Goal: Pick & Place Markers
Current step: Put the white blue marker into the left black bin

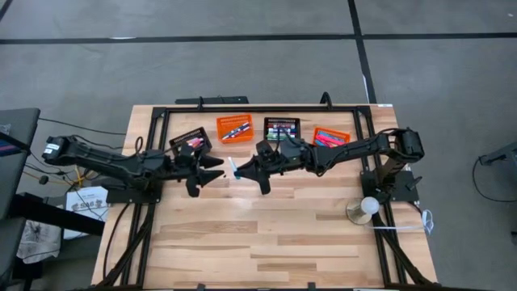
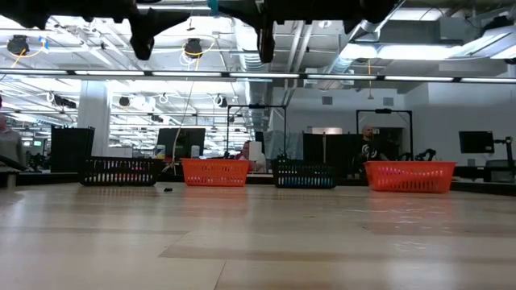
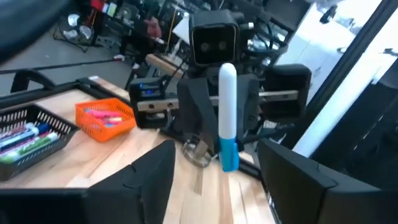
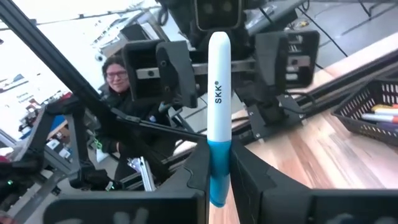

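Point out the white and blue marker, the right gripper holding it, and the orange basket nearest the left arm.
white and blue marker [image 4: 217, 93], right wrist view, white barrel.
right gripper [image 4: 219, 163], right wrist view, between its fingertips.
orange basket [image 1: 234, 128], high view, its rim.

Four small mesh baskets stand in a row along the far edge of the wooden desk [image 1: 266, 242]: a black basket [image 1: 191, 143] at the left, then an orange basket [image 1: 234, 128], another black one [image 1: 282, 128], and an orange one [image 1: 331, 137] at the right. A round white object on a base [image 1: 363, 208] sits near the desk's right edge. A person [image 4: 115, 78] sits in the room beyond the desk.
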{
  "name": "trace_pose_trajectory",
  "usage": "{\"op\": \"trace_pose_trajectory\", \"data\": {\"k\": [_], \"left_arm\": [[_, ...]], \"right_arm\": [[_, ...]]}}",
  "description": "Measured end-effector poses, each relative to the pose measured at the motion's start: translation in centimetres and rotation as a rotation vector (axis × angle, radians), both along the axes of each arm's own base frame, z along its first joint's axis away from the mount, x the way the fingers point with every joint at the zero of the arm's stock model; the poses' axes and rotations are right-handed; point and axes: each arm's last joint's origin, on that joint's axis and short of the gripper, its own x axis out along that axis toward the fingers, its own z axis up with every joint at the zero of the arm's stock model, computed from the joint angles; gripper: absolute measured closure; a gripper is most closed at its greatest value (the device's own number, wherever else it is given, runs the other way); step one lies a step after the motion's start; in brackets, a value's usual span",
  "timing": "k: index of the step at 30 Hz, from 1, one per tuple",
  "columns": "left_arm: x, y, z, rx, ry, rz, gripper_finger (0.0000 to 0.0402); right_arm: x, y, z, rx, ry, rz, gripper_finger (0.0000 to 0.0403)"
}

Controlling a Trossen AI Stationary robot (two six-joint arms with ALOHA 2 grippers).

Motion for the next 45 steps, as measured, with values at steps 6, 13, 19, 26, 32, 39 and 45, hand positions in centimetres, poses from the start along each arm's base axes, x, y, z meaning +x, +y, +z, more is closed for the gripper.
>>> {"op": "trace_pose_trajectory", "data": {"k": [6, 13, 19, 26, 32, 39, 45], "left_arm": [[0.7, 0.0, 0.5, -0.012, -0.087, 0.001, 0.0153], [1.5, -0.2, 0.4, -0.018, -0.125, 0.002, 0.0152], [1.9, -0.1, 0.3, -0.023, -0.159, 0.014, 0.0152], [2.1, -0.1, 0.5, -0.03, -0.2, 0.014, 0.0151], [2.1, -0.1, 0.6, -0.032, -0.207, 0.014, 0.0153], [2.4, 0.2, 1.1, -0.033, -0.223, 0.04, 0.0153], [3.0, 0.4, 1.7, -0.03, -0.232, 0.034, 0.0151]], "right_arm": [[0.0, -0.2, 0.1, 0.016, -0.011, -0.009, 0.0369], [0.0, -0.3, 0.3, 0.02, -0.027, -0.033, 0.0373], [0.1, -0.5, 0.4, 0.04, -0.031, -0.047, 0.037], [0.1, -0.6, 0.4, 0.053, -0.03, -0.066, 0.0368], [0.1, -0.6, 0.6, 0.063, -0.046, -0.067, 0.0372], [0.8, -0.6, 1.2, 0.068, -0.07, -0.084, 0.0369], [3.2, -0.4, 0.7, 0.079, -0.05, -0.021, 0.037]]}}
